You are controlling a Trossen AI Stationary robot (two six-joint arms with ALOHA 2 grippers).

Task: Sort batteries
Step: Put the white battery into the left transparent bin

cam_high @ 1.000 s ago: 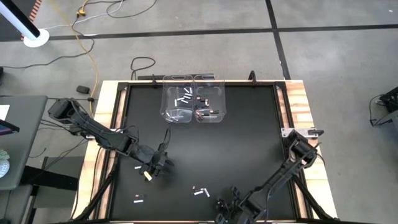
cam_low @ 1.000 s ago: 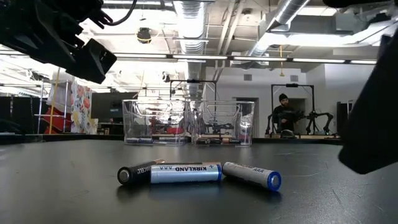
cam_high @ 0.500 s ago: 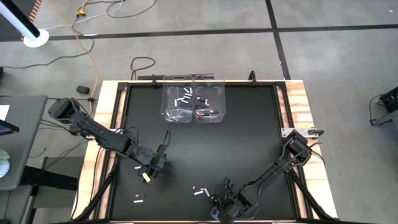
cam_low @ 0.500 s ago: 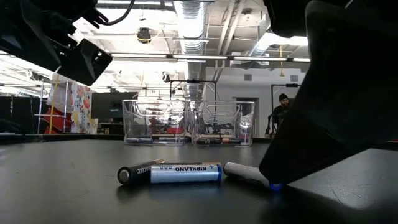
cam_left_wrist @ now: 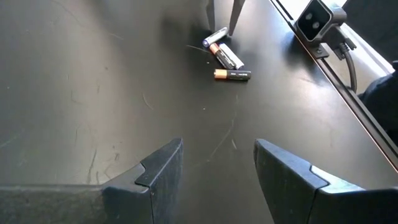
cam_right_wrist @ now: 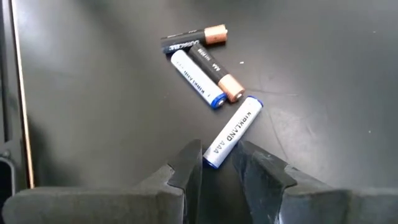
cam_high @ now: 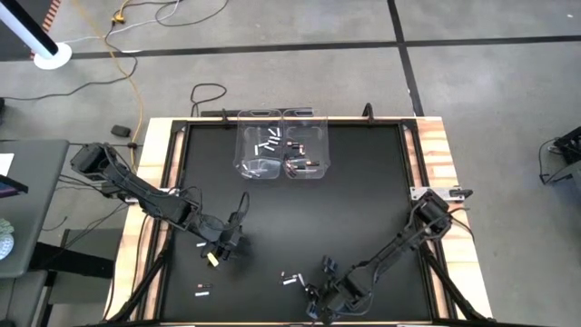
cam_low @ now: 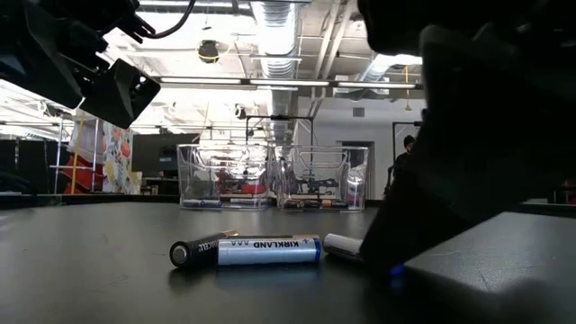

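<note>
Several loose batteries lie on the black table. In the right wrist view, a white battery (cam_right_wrist: 230,134) with blue ends lies beside another white one (cam_right_wrist: 198,79) and two dark, copper-ended ones (cam_right_wrist: 216,72). My right gripper (cam_right_wrist: 216,155) is low over them near the near edge (cam_high: 310,292). It is slightly open, its fingertips on either side of the white battery's nearer end. My left gripper (cam_left_wrist: 217,163) is open and empty, hovering left of centre (cam_high: 227,245). The low view shows a dark battery (cam_low: 200,250) and a white one (cam_low: 268,249).
Two clear bins (cam_high: 261,153) (cam_high: 306,153) stand side by side at the far edge, each holding several batteries. A single battery lies at the left (cam_high: 201,243) and a pair at the near left (cam_high: 203,291). The low camera (cam_left_wrist: 317,18) sits on the near rail. Bare black tabletop (cam_high: 363,209) fills the middle.
My right gripper has moved toward the table's left and downward, onto the battery cluster by the near edge. In the low view its dark bulk now covers most of the right-hand white battery. The batteries have stayed in place.
</note>
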